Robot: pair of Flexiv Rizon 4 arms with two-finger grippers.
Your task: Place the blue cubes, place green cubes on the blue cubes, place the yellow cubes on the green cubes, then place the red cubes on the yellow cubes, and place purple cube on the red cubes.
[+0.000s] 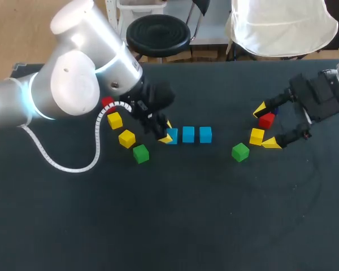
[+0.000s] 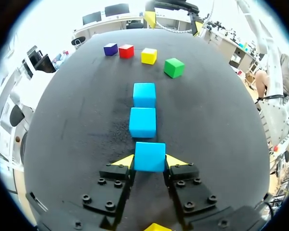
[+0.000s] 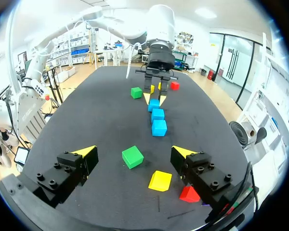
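Three blue cubes lie in a row at mid-table. My left gripper [image 1: 166, 135] [image 2: 150, 160] is shut on the leftmost blue cube [image 1: 172, 136] [image 2: 150, 156], which rests on the table in line with the middle blue cube [image 1: 188, 134] [image 2: 142, 122] and the third blue cube [image 1: 205, 134] [image 2: 144, 94]. My right gripper [image 1: 265, 126] [image 3: 133, 152] stands wide open and holds nothing. It hangs over a yellow cube [image 1: 256, 136] [image 3: 160, 181] and a red cube [image 1: 266, 119] [image 3: 189, 194]. A green cube [image 1: 240, 151] [image 3: 133, 157] lies just ahead of it. A purple cube [image 2: 111, 49] sits beside that red one.
By my left arm lie another green cube [image 1: 140, 153] [image 3: 136, 92], two yellow cubes [image 1: 126, 138] [image 1: 114, 120] and a red cube [image 1: 107, 102] [image 3: 174, 85]. A white coiled cable [image 1: 96, 141] trails from the left arm onto the dark table [image 1: 186, 214].
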